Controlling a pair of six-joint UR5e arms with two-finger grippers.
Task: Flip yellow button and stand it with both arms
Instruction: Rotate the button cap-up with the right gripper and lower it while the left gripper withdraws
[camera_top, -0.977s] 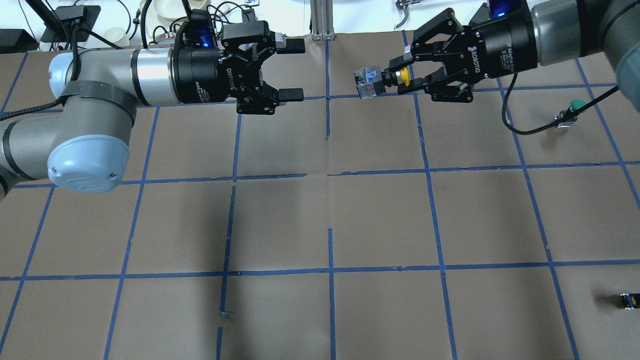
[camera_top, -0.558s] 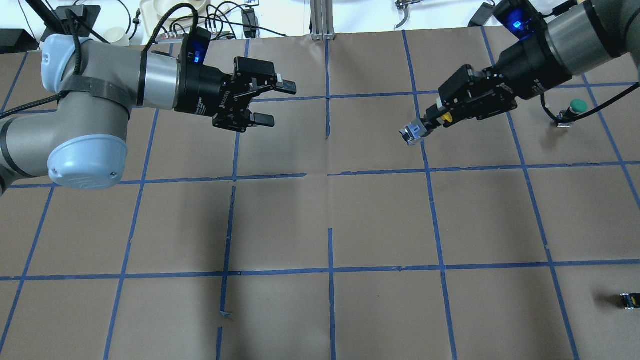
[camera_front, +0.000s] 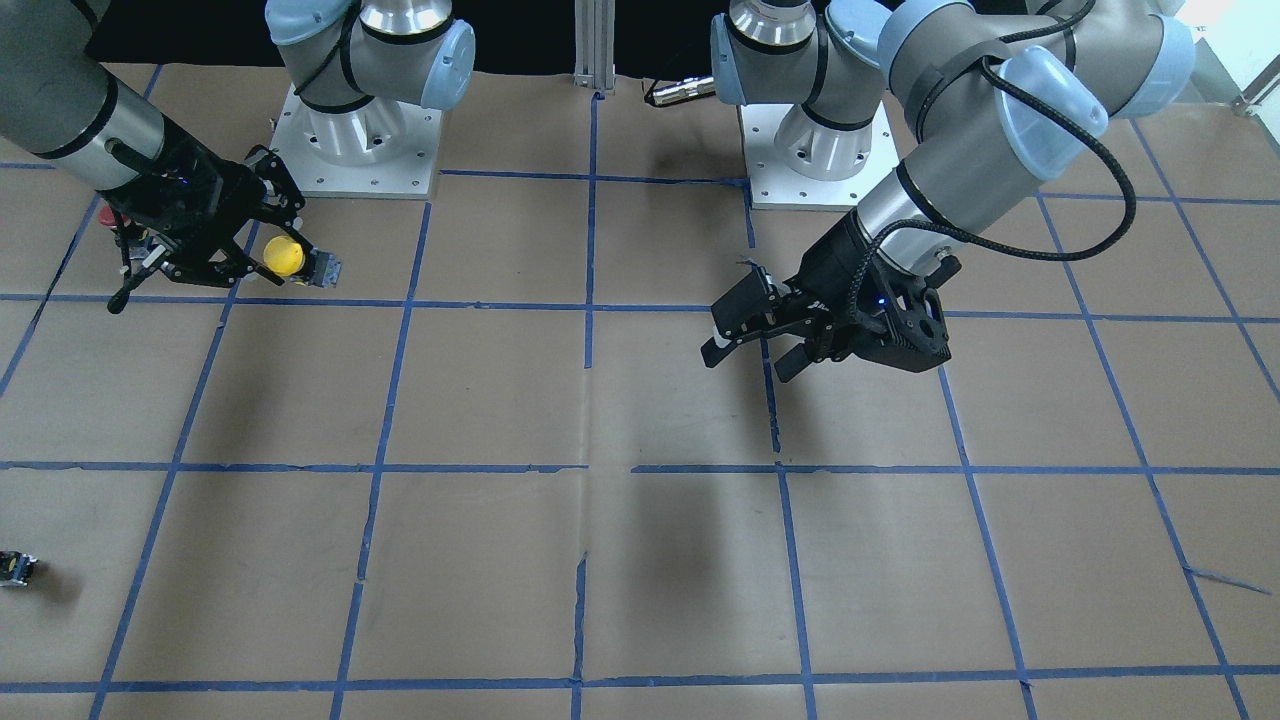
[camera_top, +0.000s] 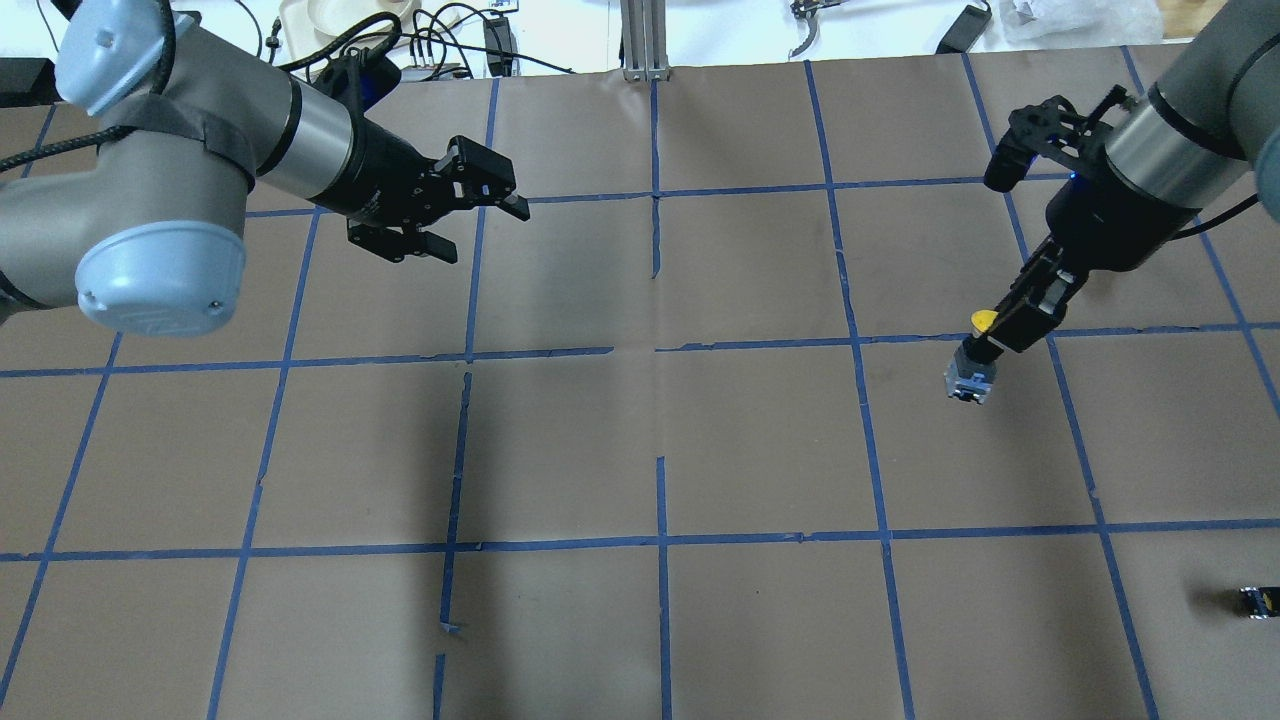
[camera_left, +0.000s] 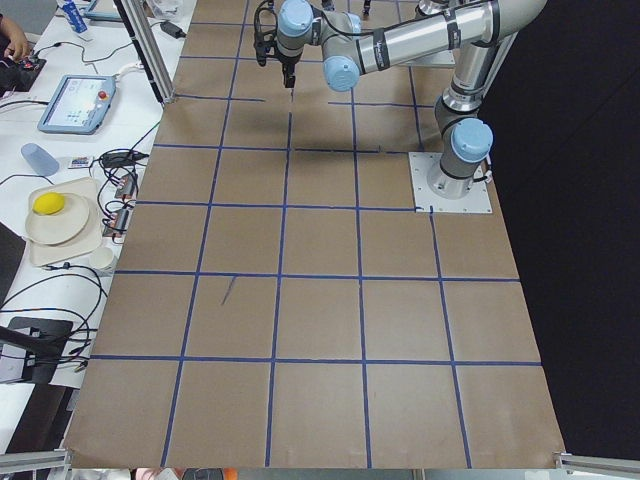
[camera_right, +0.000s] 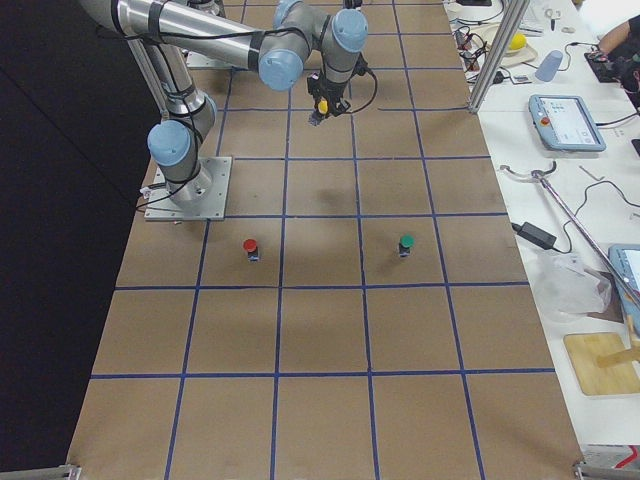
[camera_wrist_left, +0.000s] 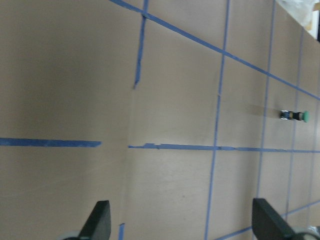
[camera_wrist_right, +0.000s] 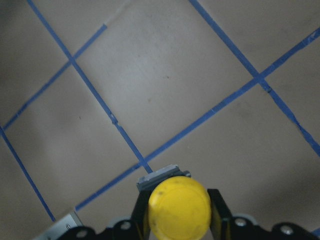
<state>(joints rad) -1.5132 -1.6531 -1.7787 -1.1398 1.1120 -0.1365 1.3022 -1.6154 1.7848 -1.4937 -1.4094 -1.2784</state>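
Observation:
The yellow button (camera_top: 972, 362) has a yellow cap, black body and grey block base. My right gripper (camera_top: 1005, 328) is shut on its body and points down, cap up and base down, above the table on the right. It also shows in the front view (camera_front: 287, 258) and in the right wrist view (camera_wrist_right: 179, 206), between the fingers (camera_wrist_right: 218, 207). My left gripper (camera_top: 478, 230) is open and empty, far off at the back left. It shows open in the front view (camera_front: 750, 352) and the left wrist view (camera_wrist_left: 182, 231).
A green-capped button (camera_right: 406, 243) and a red-capped button (camera_right: 250, 246) stand on the right part of the table. The green one also shows in the left wrist view (camera_wrist_left: 298, 116). The red one's black-and-silver base shows at the right edge of the top view.
My right gripper swung from level at the back centre to pointing down, moving right and toward the robot with the button, now base down. My left gripper drew back left, still open.

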